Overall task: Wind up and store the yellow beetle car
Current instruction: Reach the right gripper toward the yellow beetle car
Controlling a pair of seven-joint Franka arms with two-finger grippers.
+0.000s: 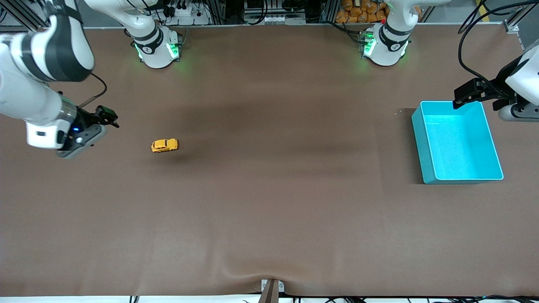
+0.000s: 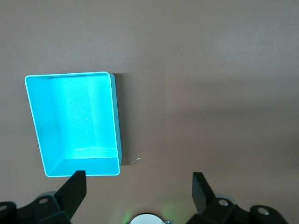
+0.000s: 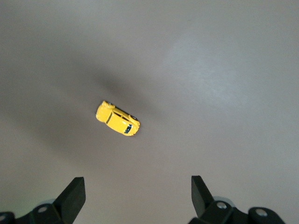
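The yellow beetle car (image 1: 164,145) stands on its wheels on the brown table, toward the right arm's end; it also shows as the small car (image 3: 118,118) in the right wrist view. My right gripper (image 3: 136,186) hangs open and empty over bare table beside the car, well apart from it; the right hand (image 1: 78,141) is high above the mat. The cyan bin (image 1: 419,139) sits toward the left arm's end and is empty. My left gripper (image 2: 138,182) is open and empty, held over the table just by the bin's rim (image 2: 114,116); the left hand (image 1: 516,110) shows there.
A brown mat (image 1: 269,210) covers the whole table. A tiny bit of wire (image 1: 397,112) lies next to the bin's corner, seen as a small wire (image 2: 136,161) in the left wrist view. Both arm bases stand along the table edge farthest from the front camera.
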